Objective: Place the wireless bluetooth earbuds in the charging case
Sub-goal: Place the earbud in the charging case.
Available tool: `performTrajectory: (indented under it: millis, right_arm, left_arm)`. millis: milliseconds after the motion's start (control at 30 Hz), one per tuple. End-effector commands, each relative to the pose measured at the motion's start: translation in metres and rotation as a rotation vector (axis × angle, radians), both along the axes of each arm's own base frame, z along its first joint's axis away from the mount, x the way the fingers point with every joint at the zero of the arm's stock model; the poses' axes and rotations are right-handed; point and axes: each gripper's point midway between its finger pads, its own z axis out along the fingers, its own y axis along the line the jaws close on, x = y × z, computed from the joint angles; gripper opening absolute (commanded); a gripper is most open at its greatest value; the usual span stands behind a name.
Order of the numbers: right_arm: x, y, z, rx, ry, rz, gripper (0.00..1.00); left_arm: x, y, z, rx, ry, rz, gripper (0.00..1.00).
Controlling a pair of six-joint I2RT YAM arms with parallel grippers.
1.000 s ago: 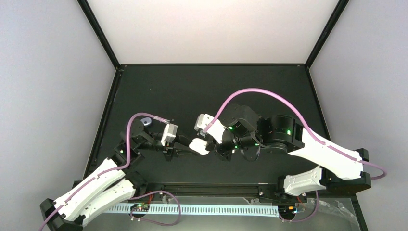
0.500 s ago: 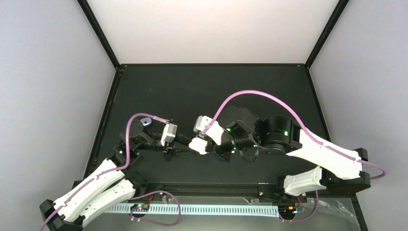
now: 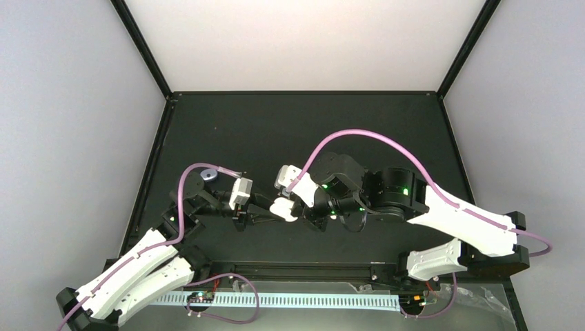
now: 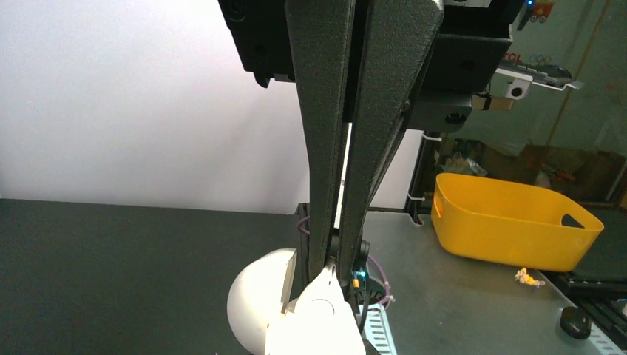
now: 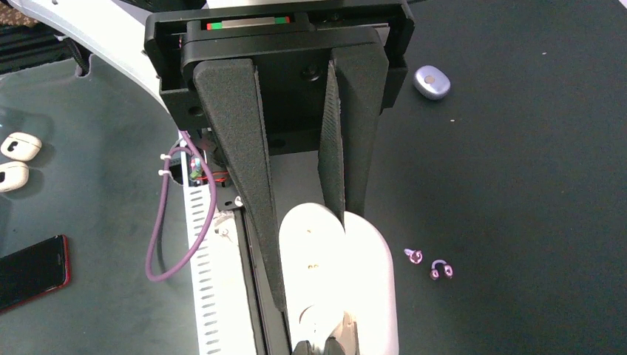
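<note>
The charging case [image 3: 282, 209] is open and held above the table between both grippers. In the right wrist view its two glossy white halves [image 5: 336, 277] are washed out by glare. My right gripper [image 5: 310, 259] is shut on one half, one finger outside it and the other at the hinge seam. My left gripper [image 4: 334, 266] is shut on the thin end of a white earbud [image 4: 322, 296], right at the case, whose rounded lid [image 4: 255, 299] shows behind it. The left fingertips [image 5: 325, 346] reach into the case from the bottom edge. The other earbud is not visible.
A small lavender pod [image 5: 432, 81] lies on the black mat, far left in the top view [image 3: 209, 175]. Two tiny purple pieces [image 5: 427, 263] lie beside the case. Off the mat are a slotted cable duct [image 5: 211, 296], a phone [image 5: 29, 270] and a yellow bin [image 4: 510, 222].
Both grippers and the case have drifted slightly left. The right wrist has turned a little toward the left arm. Both grips look unchanged.
</note>
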Motion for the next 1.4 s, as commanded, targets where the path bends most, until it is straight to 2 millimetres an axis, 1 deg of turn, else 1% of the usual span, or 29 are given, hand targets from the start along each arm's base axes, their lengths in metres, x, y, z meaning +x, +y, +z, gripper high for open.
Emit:
performTrajectory:
  millis: [0, 200, 467, 633, 1100, 1367]
  right_arm:
    - [-0.001, 0.002, -0.004, 0.003, 0.000, -0.003, 0.01]
    - [-0.003, 0.006, -0.008, 0.009, 0.020, 0.002, 0.01]
    - [-0.002, 0.009, -0.009, 0.012, 0.026, 0.000, 0.01]
    - [-0.001, 0.006, -0.004, 0.025, 0.018, -0.015, 0.06]
    - [0.001, -0.002, 0.010, 0.075, 0.004, -0.041, 0.11]
    - [0.002, -0.007, 0.010, 0.072, 0.001, -0.051, 0.12]
  left_arm:
    - [-0.006, 0.003, 0.014, -0.039, -0.045, -0.014, 0.02]
    - [-0.006, 0.002, 0.014, -0.044, -0.042, -0.016, 0.02]
    - [-0.007, 0.004, 0.015, -0.047, -0.046, -0.013, 0.01]
    - [-0.006, 0.003, 0.015, -0.047, -0.046, -0.010, 0.02]
    - [-0.004, 0.002, 0.012, -0.040, -0.042, -0.004, 0.02]
    - [-0.003, 0.002, 0.012, -0.040, -0.043, 0.001, 0.02]
